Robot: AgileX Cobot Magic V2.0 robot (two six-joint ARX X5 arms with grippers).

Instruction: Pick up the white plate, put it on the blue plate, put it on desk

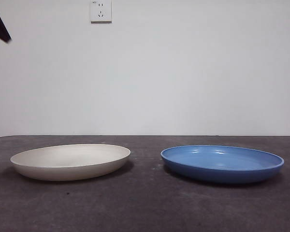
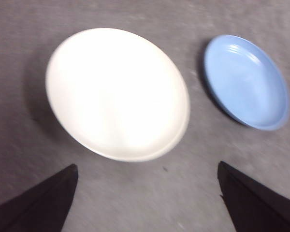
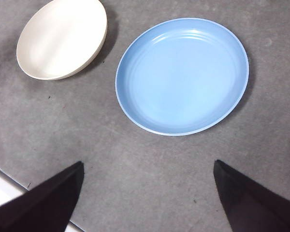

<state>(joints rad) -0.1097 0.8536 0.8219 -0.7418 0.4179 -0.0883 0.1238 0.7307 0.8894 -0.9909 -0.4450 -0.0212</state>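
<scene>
Nothing grasped yet: white plate (image 1: 70, 161) flat on the table (image 1: 145, 208), near but apart from the blue plate (image 1: 222, 163). Left pincer (image 2: 147, 198) spread wide and empty off to the side of the white plate; right pincer (image 3: 147, 198) likewise wide and empty off to the side of the blue one. Main risk probably the low, curved rim raised off the table: an edge for a jaw to get under, but likely to slip, skid sideways into the blue plate, or tilt and drop during the lift.
</scene>
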